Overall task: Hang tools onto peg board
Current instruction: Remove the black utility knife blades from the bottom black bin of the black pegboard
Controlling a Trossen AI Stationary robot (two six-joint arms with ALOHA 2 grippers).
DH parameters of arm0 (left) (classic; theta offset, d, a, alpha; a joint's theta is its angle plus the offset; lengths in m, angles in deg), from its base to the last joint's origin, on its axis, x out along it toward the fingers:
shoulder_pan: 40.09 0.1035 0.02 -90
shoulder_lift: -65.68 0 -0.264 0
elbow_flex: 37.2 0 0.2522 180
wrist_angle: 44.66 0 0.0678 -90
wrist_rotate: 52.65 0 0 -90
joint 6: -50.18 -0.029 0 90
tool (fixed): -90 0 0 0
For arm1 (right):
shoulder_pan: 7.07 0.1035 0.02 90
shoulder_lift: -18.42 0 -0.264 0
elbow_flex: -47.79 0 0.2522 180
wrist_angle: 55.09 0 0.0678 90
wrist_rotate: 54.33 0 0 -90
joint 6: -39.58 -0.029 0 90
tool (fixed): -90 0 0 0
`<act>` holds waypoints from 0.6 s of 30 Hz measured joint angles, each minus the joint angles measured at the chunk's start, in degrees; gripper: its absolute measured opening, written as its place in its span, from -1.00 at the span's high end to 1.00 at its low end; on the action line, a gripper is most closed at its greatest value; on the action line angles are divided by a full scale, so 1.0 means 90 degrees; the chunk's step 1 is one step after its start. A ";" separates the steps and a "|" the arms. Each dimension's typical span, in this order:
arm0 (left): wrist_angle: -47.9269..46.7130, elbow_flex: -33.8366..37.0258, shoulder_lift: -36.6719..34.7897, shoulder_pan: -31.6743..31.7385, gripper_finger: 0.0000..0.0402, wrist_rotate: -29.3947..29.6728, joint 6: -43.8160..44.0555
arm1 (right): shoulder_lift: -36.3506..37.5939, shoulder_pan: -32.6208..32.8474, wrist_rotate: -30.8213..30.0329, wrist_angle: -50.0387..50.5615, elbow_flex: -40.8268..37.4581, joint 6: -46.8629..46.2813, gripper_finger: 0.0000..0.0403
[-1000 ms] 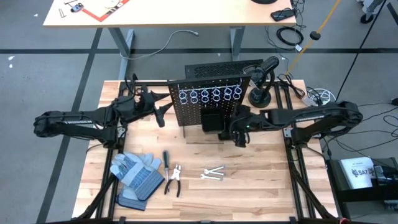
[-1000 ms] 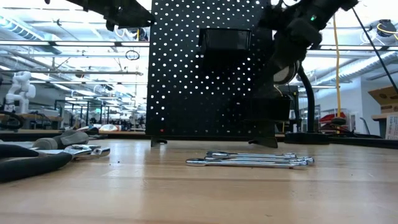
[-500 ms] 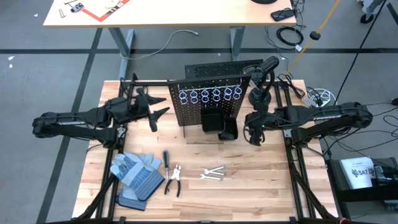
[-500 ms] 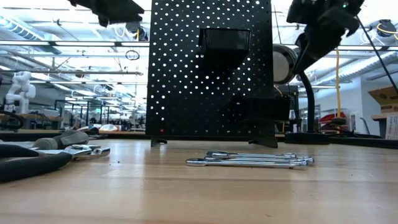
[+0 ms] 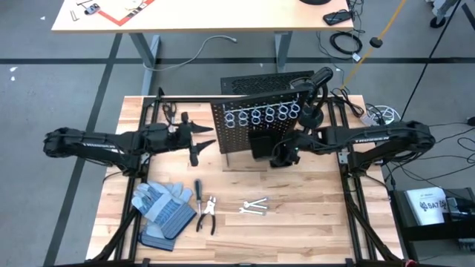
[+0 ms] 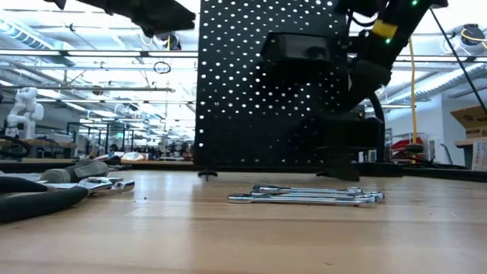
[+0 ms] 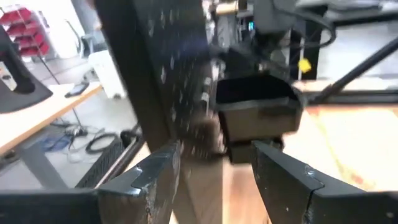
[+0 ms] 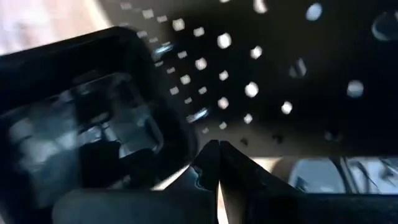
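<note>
R gripper [image 5: 283, 157] is seen w/ fingers pressed together, nothing held, right against the front of the peg board [image 5: 237, 133] by its lower black bin [image 5: 261, 145]. L gripper [image 5: 199, 141] is held w/ fingers apart, empty, just off the board's left edge. The tools are found well apart from both, toward the table's near edge: wrenches [image 5: 254, 207] lying crosswise below the R gripper, pliers [image 5: 207, 214] and screwdriver [image 5: 198, 189] lengthwise below the L gripper. Wrenches judged nearer R arm.
</note>
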 joint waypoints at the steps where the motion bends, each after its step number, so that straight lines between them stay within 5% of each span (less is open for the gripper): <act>1: -0.0025 0.0000 0.0075 -0.0028 -0.02 0.0012 -0.0014 | -0.0055 -0.0023 -0.0114 0.0021 0.0000 -0.0082 0.99; 13: -0.0744 -0.0163 -0.0330 -0.0149 -0.02 0.0466 -0.0453 | 0.0408 0.0051 0.1220 0.1318 0.0002 0.0591 1.00; 18: -0.0219 -0.0223 -0.0751 0.0096 -0.02 0.1094 -0.0178 | 0.1053 -0.0172 0.2339 0.1543 0.0002 -0.0348 1.00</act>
